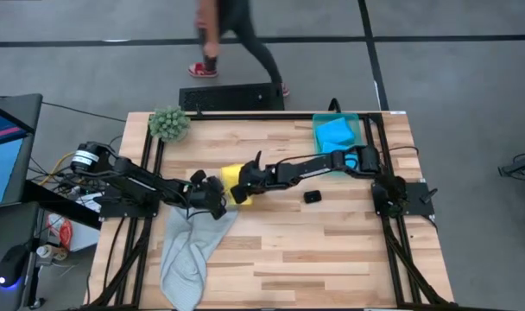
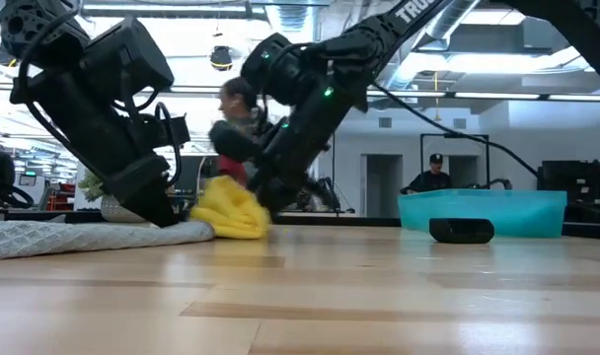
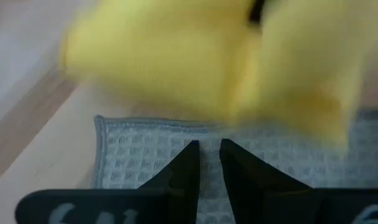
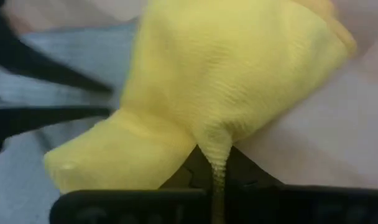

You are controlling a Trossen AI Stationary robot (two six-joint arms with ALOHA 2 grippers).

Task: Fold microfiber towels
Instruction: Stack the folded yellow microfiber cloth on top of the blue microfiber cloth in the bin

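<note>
A crumpled yellow towel (image 1: 230,174) lies bunched on the table near its middle, overlapping the far edge of a pale grey towel (image 1: 189,250). The grey towel lies rumpled toward the near left. My right gripper (image 4: 214,168) reaches in from the right and is shut on the yellow towel (image 4: 226,68). My left gripper (image 3: 209,149) comes from the left, just beside it. It slants down onto the grey towel (image 3: 145,155) with its fingers almost together. Bright blue towels (image 1: 334,134) lie in a bin at the far right. My left gripper has its fingertips (image 3: 192,152) on the grey towel close to its far edge (image 3: 152,124), slanting down from the left; cloth shows in the narrow gap between them. The towel stays flat on the table. My right gripper pinches a narrow gathered fold of the yellow towel (image 4: 217,152) between its two fingers. It slants down from the table's right. The rest of the towel bulges beyond the fingers and rests on the table and the grey towel.
A teal bin (image 2: 483,212) stands at the far right. A small black block (image 1: 312,197) lies right of centre, and a fuzzy green plant (image 1: 169,123) sits at the far left corner. A person (image 1: 232,34) walks past beyond the far edge. Bare wood lies near and right.
</note>
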